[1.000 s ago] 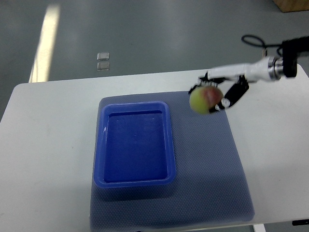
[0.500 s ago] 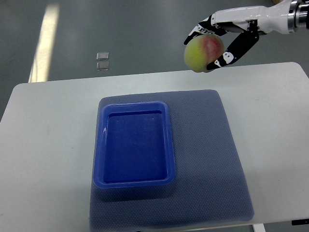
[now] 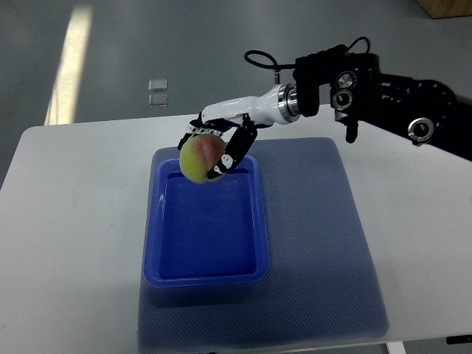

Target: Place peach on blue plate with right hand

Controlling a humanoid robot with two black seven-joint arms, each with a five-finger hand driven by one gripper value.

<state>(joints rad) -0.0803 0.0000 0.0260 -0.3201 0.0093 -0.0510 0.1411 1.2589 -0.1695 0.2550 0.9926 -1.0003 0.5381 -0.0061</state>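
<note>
We see our right hand reaching in from the right, fingers curled around the peach; it hangs over the blue plate's far end; a grey mat covers the white counter.

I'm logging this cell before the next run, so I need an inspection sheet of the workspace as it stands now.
Surface: white table with a grey-blue mat laid on it.
Job's things: peach held above the far end of the blue plate; plate holds nothing.
Clutter: nothing seen on the table.
Robot hands: right robot hand closed around the peach; left not in view.
Cables: black cable loop at the right wrist.
Surroundings: grey floor, two small pale squares on it, a brown edge at the top right corner.
</note>
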